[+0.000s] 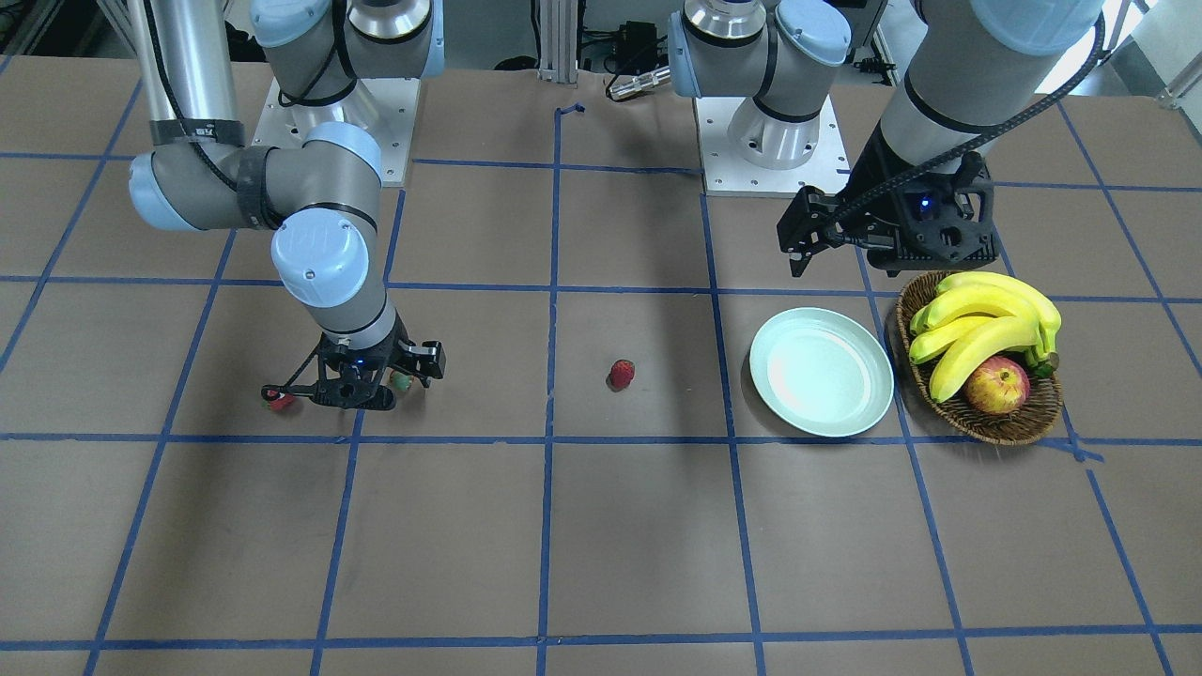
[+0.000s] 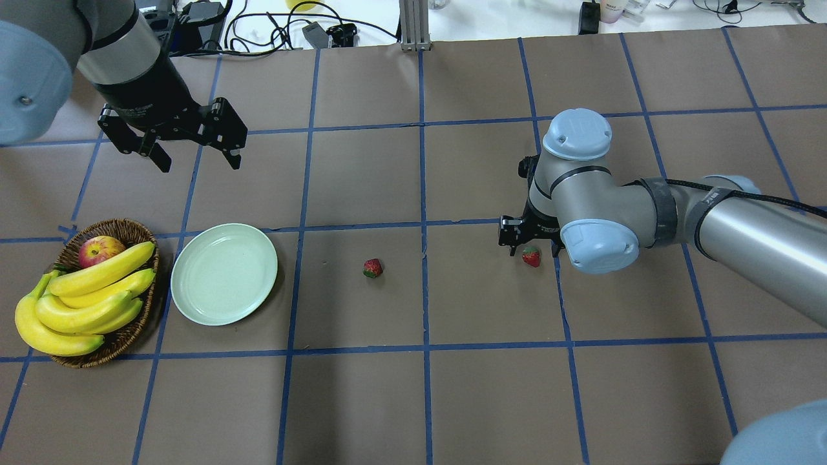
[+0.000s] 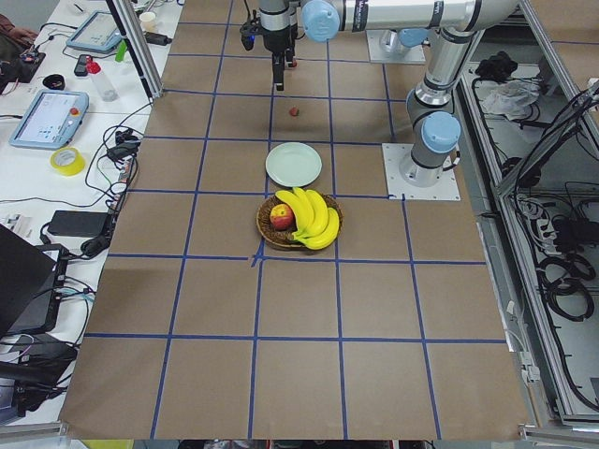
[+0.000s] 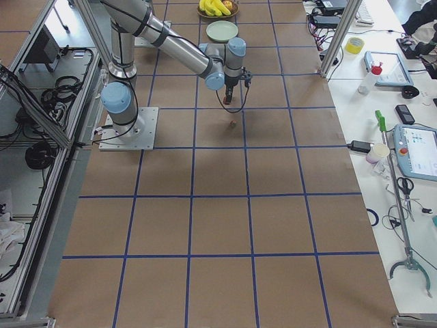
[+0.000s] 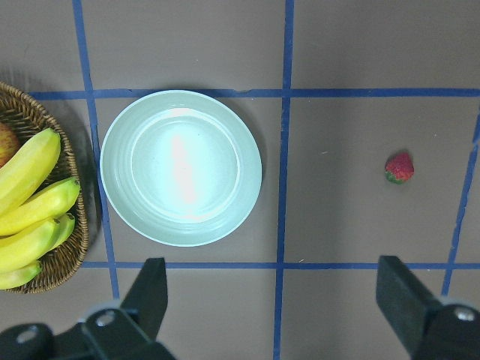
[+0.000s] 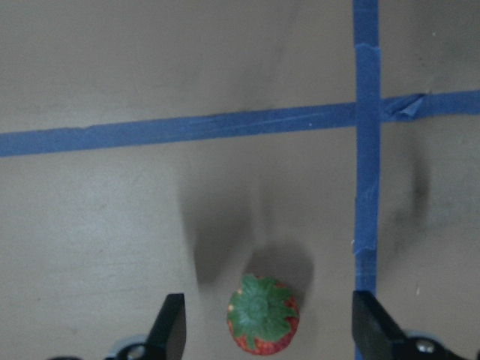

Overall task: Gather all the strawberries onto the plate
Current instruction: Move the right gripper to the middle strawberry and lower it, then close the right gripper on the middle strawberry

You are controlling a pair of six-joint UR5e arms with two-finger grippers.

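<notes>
Where blue-taped (a grid [image 2: 423,194]), brown table paper [image 2: 362,174]

A wide table [image 2: 491,400] under brown paper, marked into big squares by blue tape lines [image 2: 423,194]. Beyond its far edge in the overhead view, a white surface [image 2: 517,16] with black cables [image 2: 258,26] and power adapters. Along one long side, slanted aluminium posts [image 3: 131,47] and a white bench [image 3: 37,159] with tablet-like screens [image 3: 49,117], a yellow tape roll [image 3: 67,161], a black laptop [image 3: 23,276] and loose wires. On the opposite long side, beyond the table edge, coiled black cable bundles [image 3: 562,248] between metal frame bars. Bright, even light from above, only soft shadows on the paper.
</notes>
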